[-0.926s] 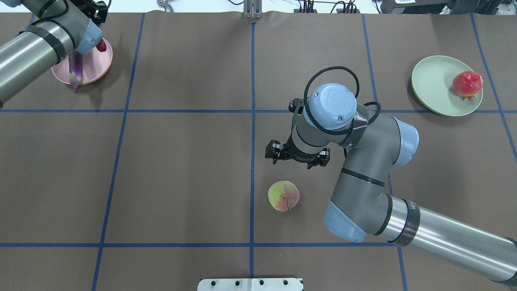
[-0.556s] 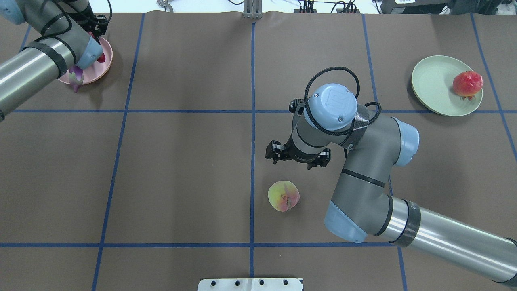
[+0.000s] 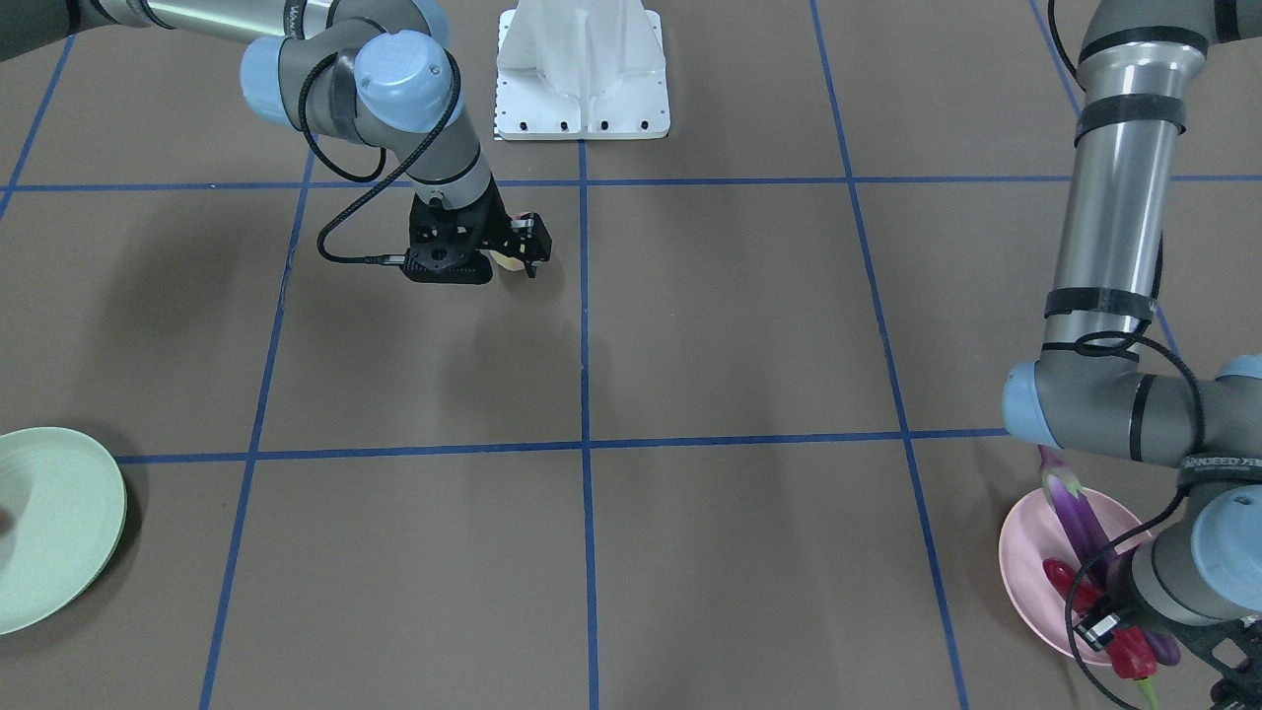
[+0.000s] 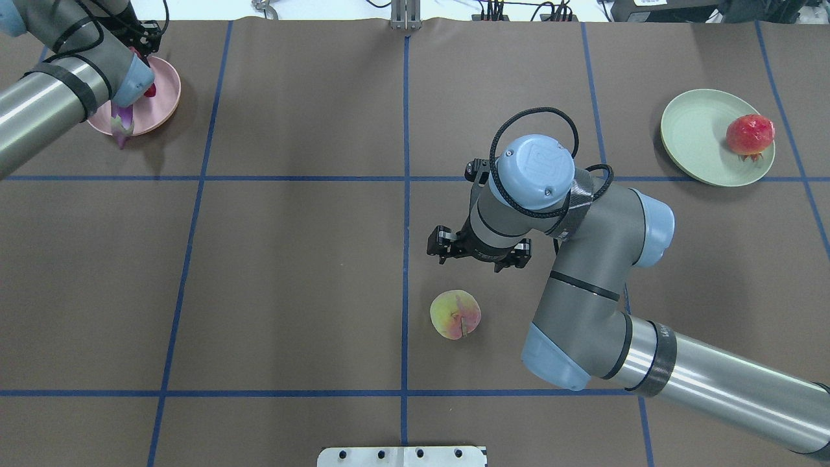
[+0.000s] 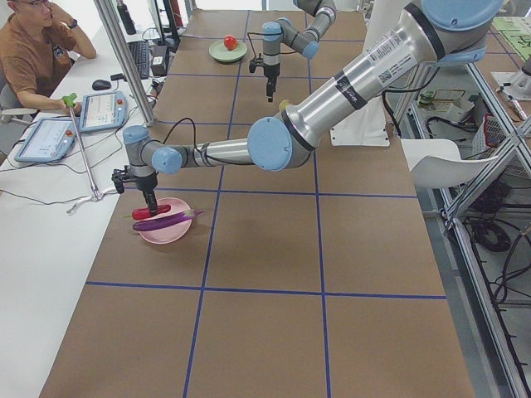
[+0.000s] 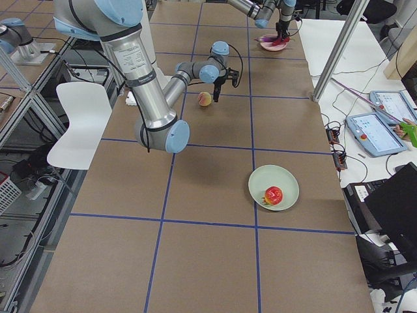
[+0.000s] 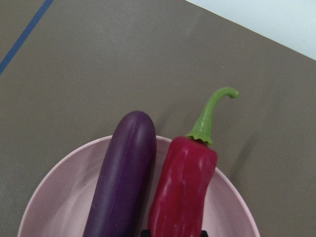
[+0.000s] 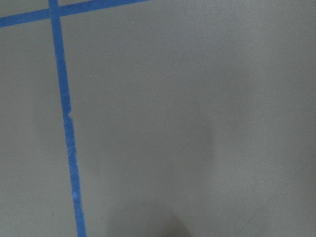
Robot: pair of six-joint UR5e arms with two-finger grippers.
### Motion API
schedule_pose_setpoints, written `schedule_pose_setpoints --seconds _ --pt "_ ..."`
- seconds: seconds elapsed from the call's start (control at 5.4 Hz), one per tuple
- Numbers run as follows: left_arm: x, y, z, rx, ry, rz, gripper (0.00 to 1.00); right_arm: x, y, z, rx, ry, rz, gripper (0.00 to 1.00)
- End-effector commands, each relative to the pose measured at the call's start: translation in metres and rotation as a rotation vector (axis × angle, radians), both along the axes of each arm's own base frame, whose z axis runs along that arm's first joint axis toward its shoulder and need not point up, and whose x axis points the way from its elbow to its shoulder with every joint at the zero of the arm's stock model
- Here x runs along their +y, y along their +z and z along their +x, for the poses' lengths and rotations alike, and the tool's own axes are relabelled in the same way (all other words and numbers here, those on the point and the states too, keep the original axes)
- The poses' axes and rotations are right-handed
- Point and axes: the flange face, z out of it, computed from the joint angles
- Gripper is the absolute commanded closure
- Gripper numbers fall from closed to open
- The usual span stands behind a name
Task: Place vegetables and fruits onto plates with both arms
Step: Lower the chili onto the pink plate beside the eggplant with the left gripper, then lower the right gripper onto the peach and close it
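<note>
Peach lies alone on the brown table, near the middle and just right of the centre tape line. The right gripper hangs pointing down just beyond the peach's far side, apart from it. Its fingers are spread wide with nothing between them, and its wrist view shows only bare table and blue tape. The right arm reaches in from the near right.

At the far right sits the green plate, with the pomegranate on its right side, well apart from both grippers.

At the far left sits the pink plate. The eggplant lies across it, its green-capped end sticking out over the near rim. The chili lies touching the eggplant's right side, its green stem reaching past the far rim. The left gripper comes straight down on the chili's middle, and its fingers are drawn in narrow about the chili; in the wrist view only a black sliver of them shows at the chili's near end. I cannot tell whether the chili rests on the plate or hangs just above it. The left arm covers much of the plate from overhead.
</note>
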Motion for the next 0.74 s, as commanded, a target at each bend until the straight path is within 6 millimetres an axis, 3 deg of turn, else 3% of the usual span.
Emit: schedule_pose_setpoints --seconds 0.0,0.37,0.56 --pt "-0.009 -0.006 -0.024 0.005 -0.004 0.016 0.0 0.016 -0.002 -0.014 0.004 -0.014 0.008 0.0" --pt "-0.012 -0.013 -0.03 0.009 -0.011 0.026 0.0 0.044 -0.001 -0.036 0.012 -0.046 0.003 0.0" --pt "-0.013 -0.015 -0.034 0.022 -0.013 0.024 0.0 0.049 0.001 -0.039 0.014 -0.054 0.001 0.0"
